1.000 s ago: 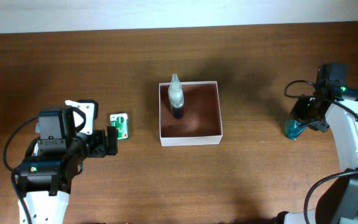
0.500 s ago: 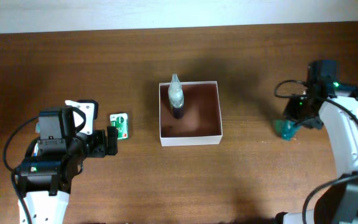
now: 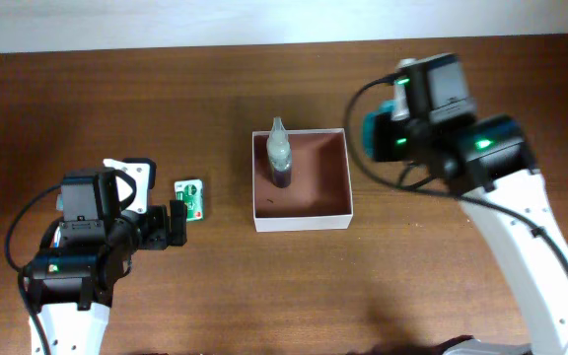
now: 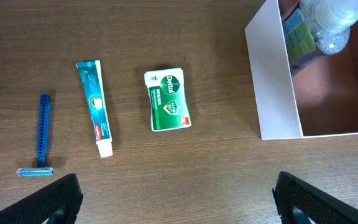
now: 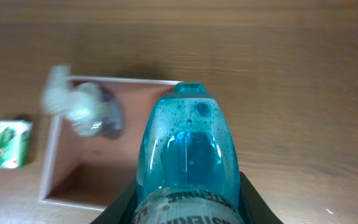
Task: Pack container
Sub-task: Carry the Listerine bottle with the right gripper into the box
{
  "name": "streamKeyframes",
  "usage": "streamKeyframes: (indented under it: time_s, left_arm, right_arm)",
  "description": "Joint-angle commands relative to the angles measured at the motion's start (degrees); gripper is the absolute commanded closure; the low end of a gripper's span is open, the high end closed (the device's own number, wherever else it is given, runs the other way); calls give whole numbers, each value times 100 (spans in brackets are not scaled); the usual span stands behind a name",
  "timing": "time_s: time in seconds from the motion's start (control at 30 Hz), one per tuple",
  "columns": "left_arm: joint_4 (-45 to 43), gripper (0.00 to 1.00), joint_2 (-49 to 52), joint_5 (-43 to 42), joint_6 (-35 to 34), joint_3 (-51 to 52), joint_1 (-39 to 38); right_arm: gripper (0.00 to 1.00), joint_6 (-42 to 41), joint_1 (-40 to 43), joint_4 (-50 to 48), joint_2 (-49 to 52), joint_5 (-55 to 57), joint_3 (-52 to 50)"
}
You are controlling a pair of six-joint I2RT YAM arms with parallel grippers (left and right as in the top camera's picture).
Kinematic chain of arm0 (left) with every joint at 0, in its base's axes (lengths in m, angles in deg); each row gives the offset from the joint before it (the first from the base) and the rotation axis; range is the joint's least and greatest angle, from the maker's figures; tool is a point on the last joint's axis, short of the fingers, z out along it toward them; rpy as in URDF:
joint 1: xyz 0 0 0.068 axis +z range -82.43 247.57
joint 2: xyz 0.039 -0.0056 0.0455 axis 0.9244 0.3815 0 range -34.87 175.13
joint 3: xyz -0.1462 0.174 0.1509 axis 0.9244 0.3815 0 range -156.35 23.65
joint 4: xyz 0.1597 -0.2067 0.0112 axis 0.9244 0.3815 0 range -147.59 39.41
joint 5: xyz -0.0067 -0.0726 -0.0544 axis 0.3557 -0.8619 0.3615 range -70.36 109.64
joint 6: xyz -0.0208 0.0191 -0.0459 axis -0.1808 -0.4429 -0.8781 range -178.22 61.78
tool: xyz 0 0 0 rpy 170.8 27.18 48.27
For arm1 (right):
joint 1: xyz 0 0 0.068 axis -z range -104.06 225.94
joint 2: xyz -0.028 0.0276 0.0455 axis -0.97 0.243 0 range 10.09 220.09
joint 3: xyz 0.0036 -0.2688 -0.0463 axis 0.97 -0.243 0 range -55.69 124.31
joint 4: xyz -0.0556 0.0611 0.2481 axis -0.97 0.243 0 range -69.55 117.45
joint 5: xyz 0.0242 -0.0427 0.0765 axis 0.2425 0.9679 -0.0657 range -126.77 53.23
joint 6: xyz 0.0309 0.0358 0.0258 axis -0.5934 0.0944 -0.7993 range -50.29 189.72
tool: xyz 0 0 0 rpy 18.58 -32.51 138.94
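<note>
Right pincer (image 3: 381, 136) clamps blue bottle (image 5: 185, 149) just right of container (image 3: 302, 223).
Left pincer (image 3: 178, 223) gapes wide left of container, beside soap pack (image 4: 167, 100); clear bottle (image 3: 279, 153) sits inside, left side.

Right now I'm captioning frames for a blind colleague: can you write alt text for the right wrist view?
A teal bottle, held by the hand, fills the foreground. Behind it on the wooden table sits a white-walled box with a clear bottle inside; a green soap packet lies left of it.
</note>
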Motion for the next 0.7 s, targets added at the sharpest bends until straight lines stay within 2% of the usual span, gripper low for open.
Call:
streamKeyframes:
  time_s: [0.0, 0.17, 0.67]
  left_arm:
    - [-9, 1, 9, -61, -59, -122, 20]
    - [-9, 1, 9, -61, -59, -120, 20]
    - [-9, 1, 9, -61, -59, -122, 20]
  right_arm:
    - [96, -197, -485, -210, 133, 260, 127]
    - [96, -308, -896, -444, 833, 262, 127]
    - [96, -435, -887, -1366, 2280, 280, 127]
